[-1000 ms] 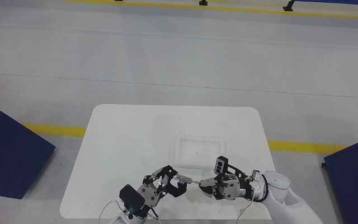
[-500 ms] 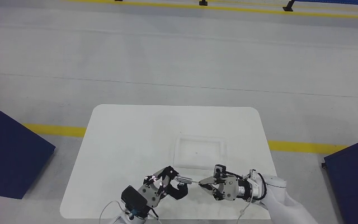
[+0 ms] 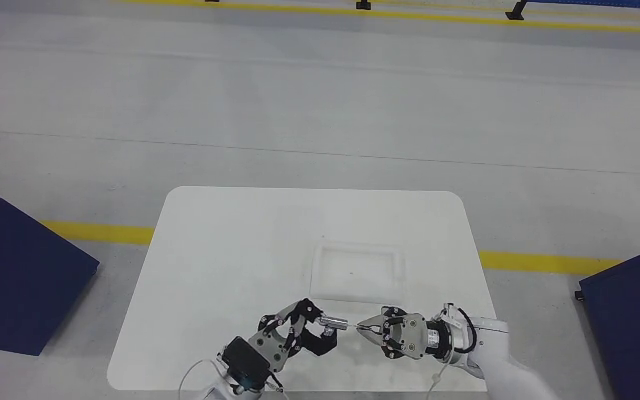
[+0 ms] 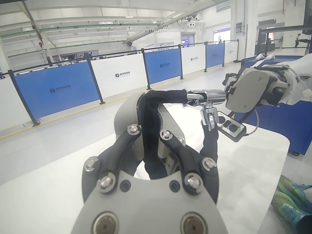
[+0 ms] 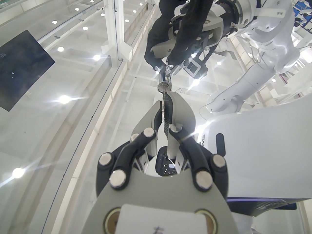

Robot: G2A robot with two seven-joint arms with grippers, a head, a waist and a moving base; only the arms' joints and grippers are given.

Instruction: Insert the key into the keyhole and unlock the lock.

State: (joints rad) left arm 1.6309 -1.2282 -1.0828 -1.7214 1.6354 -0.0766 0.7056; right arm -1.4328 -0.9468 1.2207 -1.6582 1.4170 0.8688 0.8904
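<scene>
At the near edge of the table (image 3: 200, 260), a little left of centre, we saw the left gripper (image 3: 303, 327) pressed together on the lock (image 3: 332, 323). Its fingers pinched the lock's black-sleeved cable (image 4: 149, 132), and both were lifted off the tabletop. The lock's chrome cylinder (image 4: 207, 96) stuck out past the fingertips. Its long axis ran left to right, level with the table, and its end face pointed right.

Just to the right, also along the near edge, the right gripper (image 3: 372, 327) faced it fingertip to fingertip. Its fingers were closed flat on the key (image 5: 166, 113). We found the key's blade lying in line with the cylinder and pointing left. Its tip met the middle of the cylinder's end face, though we could not tell how deep it had gone. A second chrome stub hung down from the cylinder, with more black cable below it.

Farther back, right of centre, a shallow white tray (image 3: 325, 270) sat flat on the table. It was well apart from both grippers.
</scene>
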